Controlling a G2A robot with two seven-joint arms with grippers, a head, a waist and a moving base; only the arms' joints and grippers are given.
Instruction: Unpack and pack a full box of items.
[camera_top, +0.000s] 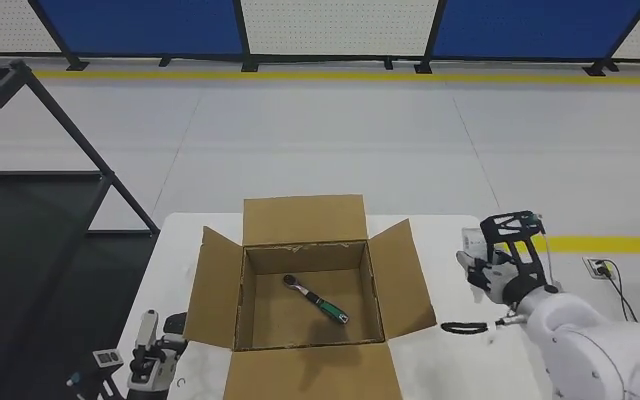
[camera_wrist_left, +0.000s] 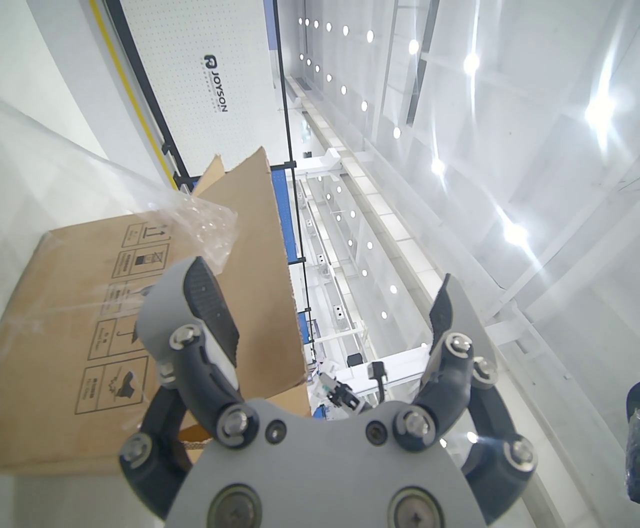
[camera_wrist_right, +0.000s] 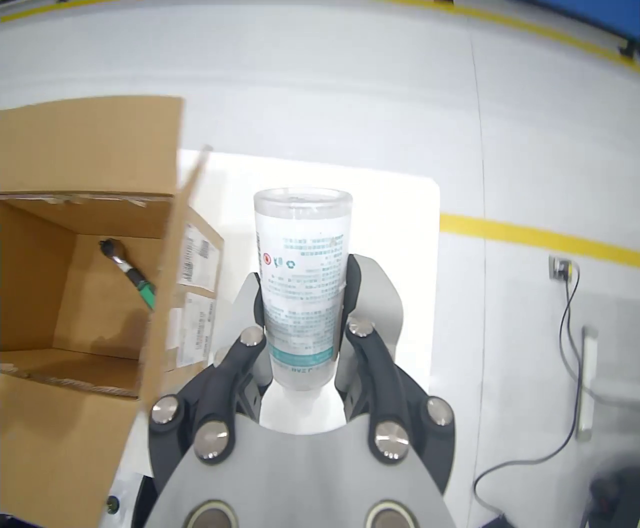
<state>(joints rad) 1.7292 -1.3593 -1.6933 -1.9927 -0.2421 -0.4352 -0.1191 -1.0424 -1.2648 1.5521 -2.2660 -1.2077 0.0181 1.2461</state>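
Cardboard box (camera_top: 303, 220) stands open on the white table (camera_top: 440, 240), a green-handled ratchet wrench (camera_top: 316, 300) lying on its floor. Just right of it, the right gripper (camera_wrist_right: 305, 276) clasps a clear bottle (camera_wrist_right: 300, 235) with a printed label. The left gripper (camera_wrist_left: 324, 277) gapes empty beside the box's pictogram-marked wall.

- The box (camera_top: 305, 218) is plain brown cardboard, matt, with rough, frayed flap edges.
- The wrench (camera_top: 315, 298) has a dull metal head and shaft and a green grip that looks like plastic.
- The bottle (camera_wrist_right: 300, 280) is clear, glossy plastic with a smooth printed label.
- The left gripper (camera_wrist_left: 324, 292) has a matt grey plate, shiny metal screws (camera_wrist_left: 235, 422) and black pads (camera_wrist_left: 207, 305) with a fine dotted texture.
- The right gripper (camera_wrist_right: 305, 285) has the same matt grey and black parts.
- The film (camera_wrist_left: 200, 225) on the box is clear, crinkled and glossy.
- The table (camera_top: 450, 365) is white and smooth.
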